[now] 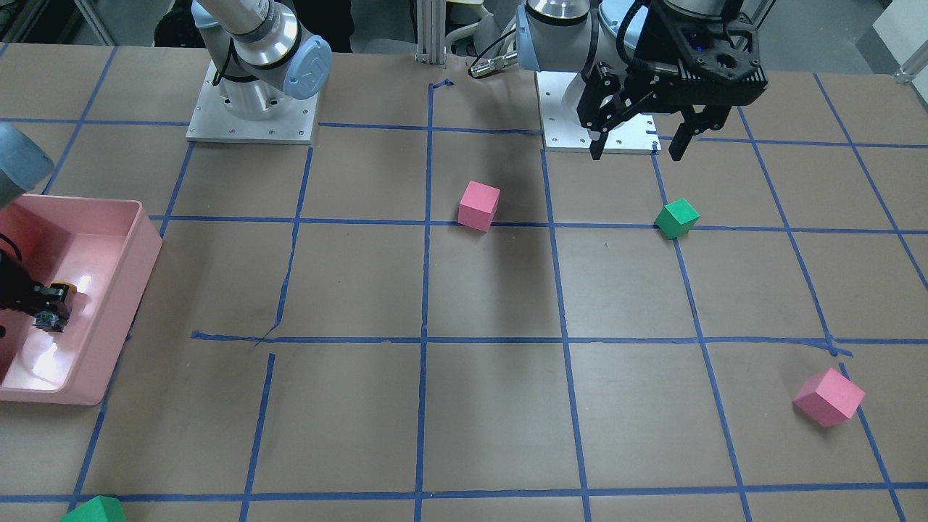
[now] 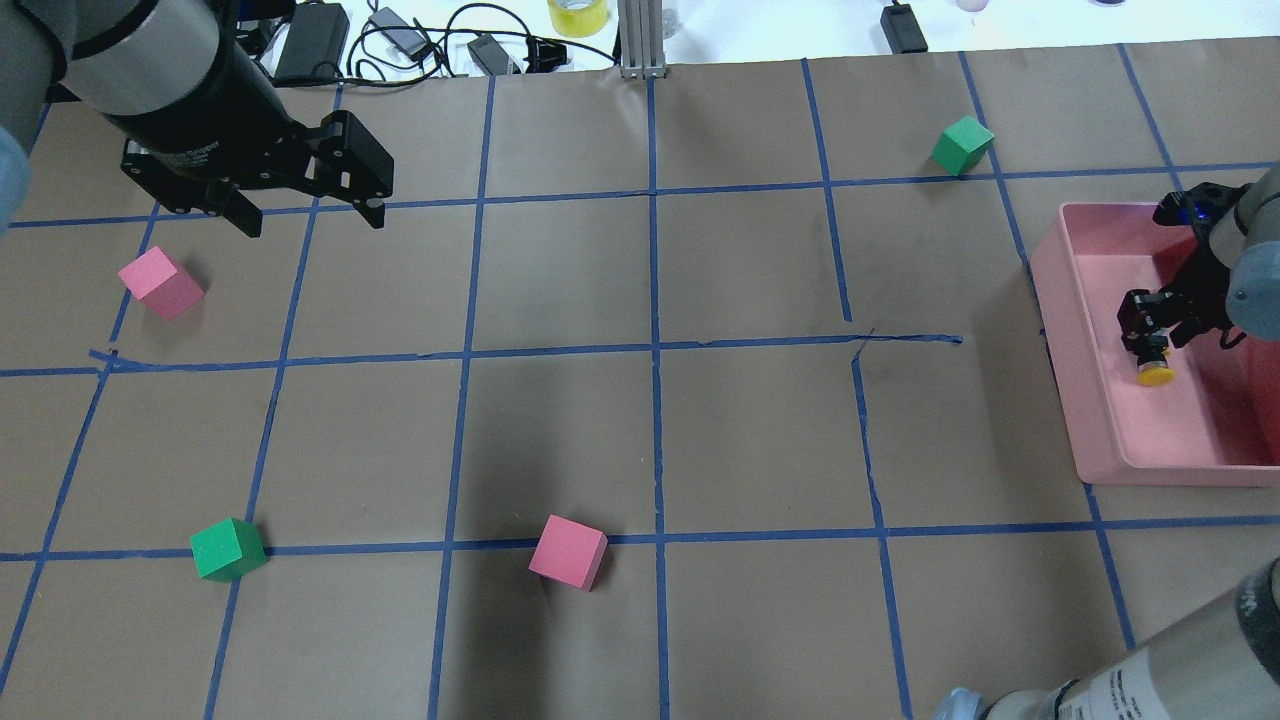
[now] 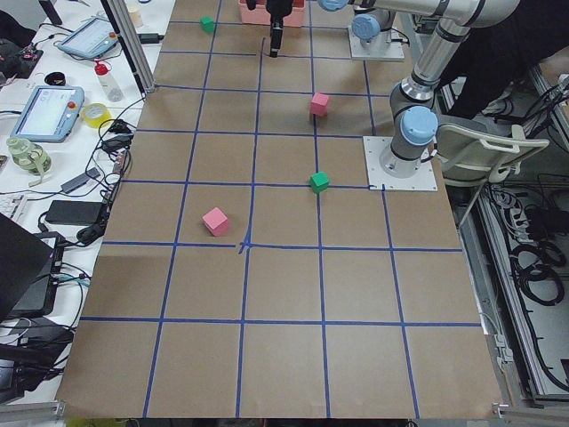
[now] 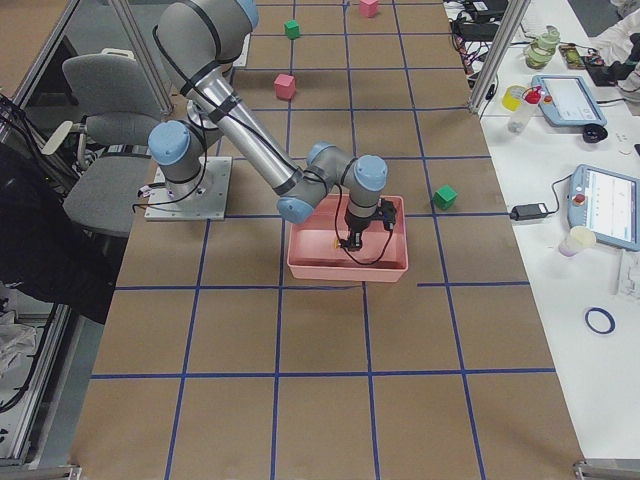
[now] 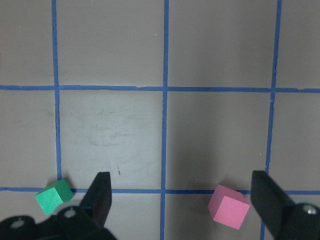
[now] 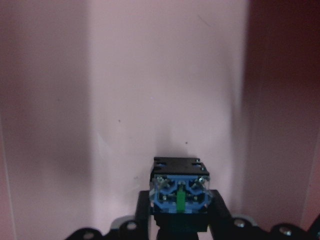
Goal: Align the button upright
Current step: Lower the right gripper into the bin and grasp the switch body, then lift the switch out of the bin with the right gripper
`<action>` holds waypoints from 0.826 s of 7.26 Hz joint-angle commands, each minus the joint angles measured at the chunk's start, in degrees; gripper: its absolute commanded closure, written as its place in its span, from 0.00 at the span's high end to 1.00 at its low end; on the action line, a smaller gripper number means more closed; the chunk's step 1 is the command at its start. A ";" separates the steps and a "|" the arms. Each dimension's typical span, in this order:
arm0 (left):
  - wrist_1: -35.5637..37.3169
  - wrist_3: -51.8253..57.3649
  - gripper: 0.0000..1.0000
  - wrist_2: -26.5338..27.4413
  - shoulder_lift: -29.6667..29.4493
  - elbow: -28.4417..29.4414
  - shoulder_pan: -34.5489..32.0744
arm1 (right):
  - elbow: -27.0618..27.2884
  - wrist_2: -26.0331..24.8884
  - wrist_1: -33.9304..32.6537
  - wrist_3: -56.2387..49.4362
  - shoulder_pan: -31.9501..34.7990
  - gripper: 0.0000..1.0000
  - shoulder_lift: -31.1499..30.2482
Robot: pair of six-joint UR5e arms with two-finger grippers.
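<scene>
My right gripper (image 2: 1150,345) reaches down into the pink bin (image 2: 1062,330) and is shut on the button (image 2: 1157,375). Its yellow cap points away from the wrist. In the right wrist view the button's base (image 6: 180,192), with blue and green contacts, faces the camera between the fingers, above the bin floor (image 6: 150,75). In the front view the button (image 1: 61,291) shows in the gripper (image 1: 49,308) inside the bin (image 1: 141,272). Whether it touches the floor I cannot tell. My left gripper (image 2: 305,212) is open and empty, hovering over the table (image 1: 638,148).
Foam cubes lie on the taped brown table: pink (image 2: 160,283), green (image 2: 228,549), pink (image 2: 568,552) and green (image 2: 962,145). The left wrist view shows a green cube (image 5: 54,196) and a pink cube (image 5: 228,206) beneath the open fingers. Cables and tape rolls lie past the far edge.
</scene>
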 commanded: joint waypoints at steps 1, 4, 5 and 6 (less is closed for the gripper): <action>0.00 0.00 1.00 0.00 0.01 -0.03 0.00 | -0.82 -0.39 0.35 -0.25 0.00 0.00 -0.32; 0.00 0.00 1.00 0.00 0.01 -0.03 0.00 | -3.96 0.05 4.01 -1.13 0.17 0.00 -2.33; 0.00 0.00 1.00 0.00 0.01 -0.12 0.00 | -7.99 0.49 10.74 -0.52 1.22 0.00 -4.26; 0.00 0.00 1.00 0.00 -0.08 -0.21 0.00 | -11.51 0.49 17.24 -0.08 4.89 0.00 -6.28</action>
